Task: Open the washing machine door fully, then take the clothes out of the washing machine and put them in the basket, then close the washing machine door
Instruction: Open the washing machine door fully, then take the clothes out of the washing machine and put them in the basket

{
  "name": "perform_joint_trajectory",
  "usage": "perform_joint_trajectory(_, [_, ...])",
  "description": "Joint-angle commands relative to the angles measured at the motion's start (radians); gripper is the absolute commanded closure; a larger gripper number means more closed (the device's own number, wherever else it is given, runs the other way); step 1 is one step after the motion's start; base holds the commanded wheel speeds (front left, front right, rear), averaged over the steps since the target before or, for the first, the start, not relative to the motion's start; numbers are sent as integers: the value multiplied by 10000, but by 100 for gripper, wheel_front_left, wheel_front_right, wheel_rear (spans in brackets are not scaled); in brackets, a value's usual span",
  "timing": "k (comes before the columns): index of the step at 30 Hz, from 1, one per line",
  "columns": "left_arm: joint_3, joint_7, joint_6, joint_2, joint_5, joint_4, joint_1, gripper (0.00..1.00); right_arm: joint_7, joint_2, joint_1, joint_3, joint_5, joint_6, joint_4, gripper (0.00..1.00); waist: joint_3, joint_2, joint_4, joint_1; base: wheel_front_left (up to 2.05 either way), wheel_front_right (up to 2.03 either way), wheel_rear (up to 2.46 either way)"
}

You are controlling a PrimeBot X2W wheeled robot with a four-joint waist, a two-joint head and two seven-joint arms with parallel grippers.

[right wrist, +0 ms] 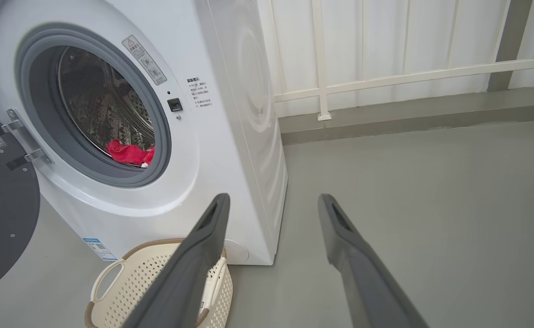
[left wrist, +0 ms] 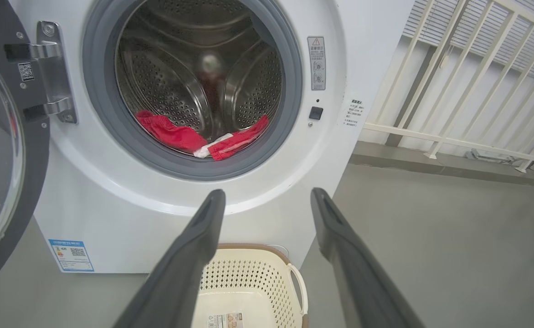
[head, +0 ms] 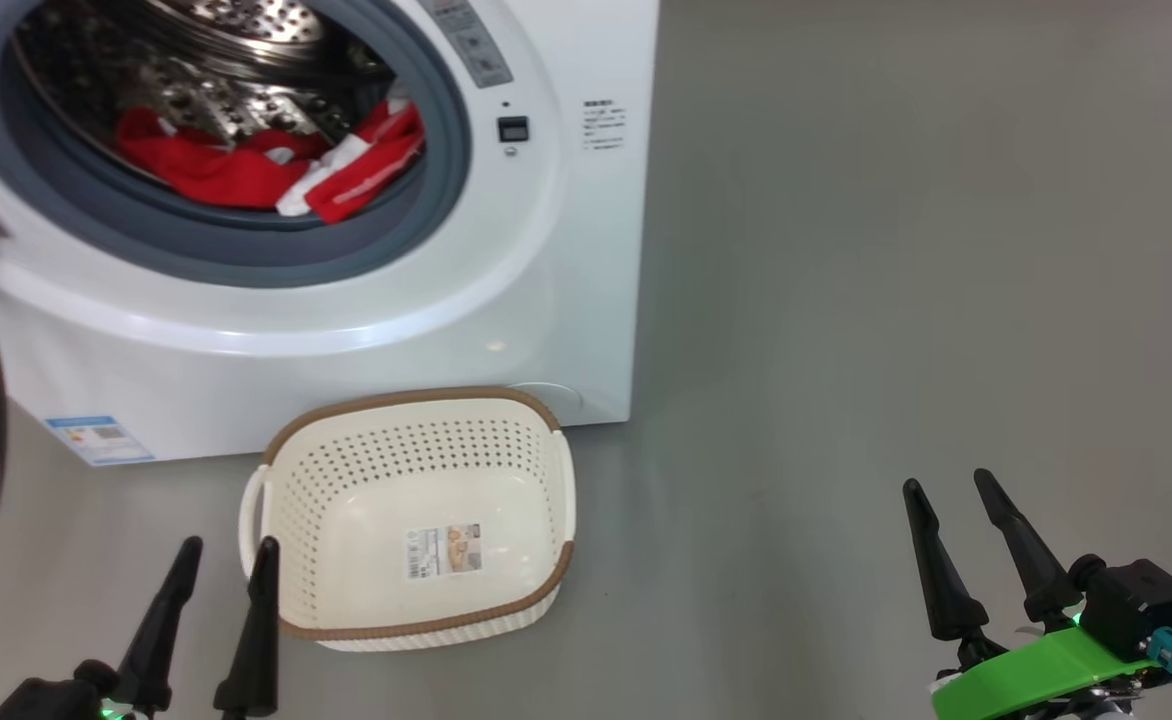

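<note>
At the far left, the washing machine door (left wrist: 32, 168) is seen swung open on its hinge, with its black rim and glass window turned clear of the opening. Low on the left, the left gripper (head: 229, 548) is held over the grey floor (head: 896, 250), near the left handle of the basket. Its two dark fingers are spread apart and nothing is held between them. Behind it stands the washing machine (head: 346, 330), with a small blue label (head: 98, 440) stuck on its lower left corner. The clothes (head: 246, 170) are left inside the steel drum, heaped at the bottom, with a red and white fold draped over the grey rubber ring. The basket (head: 406, 400) is set on the floor just in front of the machine's lower right part. Nothing but a paper label (head: 443, 550) is seen in it. Further right, the right gripper (head: 947, 480) is held over bare floor, well apart from the basket, fingers likewise parted and empty. A white railing (left wrist: 467, 68) is seen beyond the machine's right side.
</note>
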Motion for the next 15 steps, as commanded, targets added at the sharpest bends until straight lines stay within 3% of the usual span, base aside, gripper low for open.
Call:
perform_joint_trajectory(1, [267,-49,14,230,-41,-288,-127,0,-67,-41,-37,170,34,65,-295,0,148,0,-267,0,0,0,0])
perform_joint_trajectory(15, [-15,-49,14,153,-13,-382,-227,0,-67,48,37,-97,-38,65,-453,0,205,0,-562,0,0,0,0])
